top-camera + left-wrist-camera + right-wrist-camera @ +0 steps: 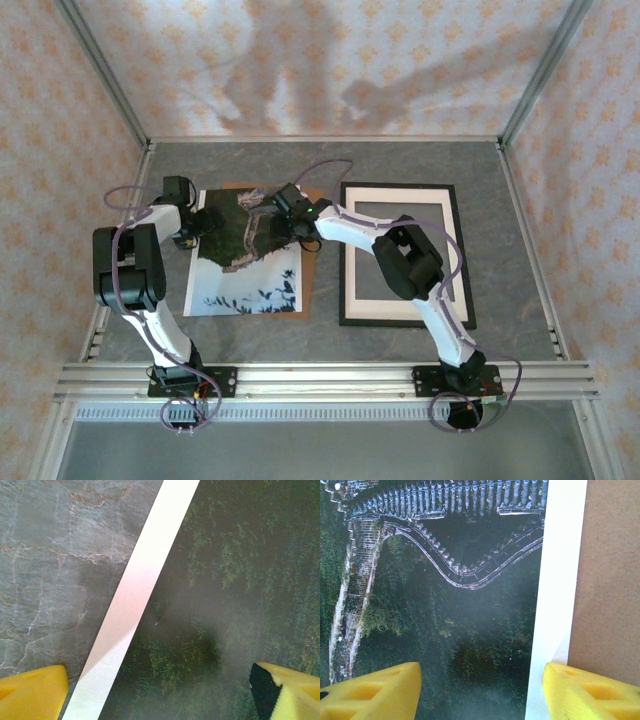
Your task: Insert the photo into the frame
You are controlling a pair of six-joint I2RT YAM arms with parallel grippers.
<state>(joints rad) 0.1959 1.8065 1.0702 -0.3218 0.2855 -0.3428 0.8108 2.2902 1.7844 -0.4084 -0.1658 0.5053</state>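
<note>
The photo (245, 270) lies face up on a brown backing board (307, 285), left of the black frame (345, 260). My left gripper (190, 232) hangs over the photo's left edge. In the left wrist view this gripper (160, 690) is open, one yellow finger (35, 692) over the table, the other over the green print (225, 580), the white border between them. My right gripper (278, 215) sits over the photo's upper right part. In the right wrist view it (482, 690) is open, straddling the print (470, 620) and the white border beside the board (610, 580).
The frame lies flat on the grey table (520, 250) with a pale mat inside it. Metal posts and patterned walls close in the table on three sides. A rail (320, 380) carrying both arm bases runs along the near edge.
</note>
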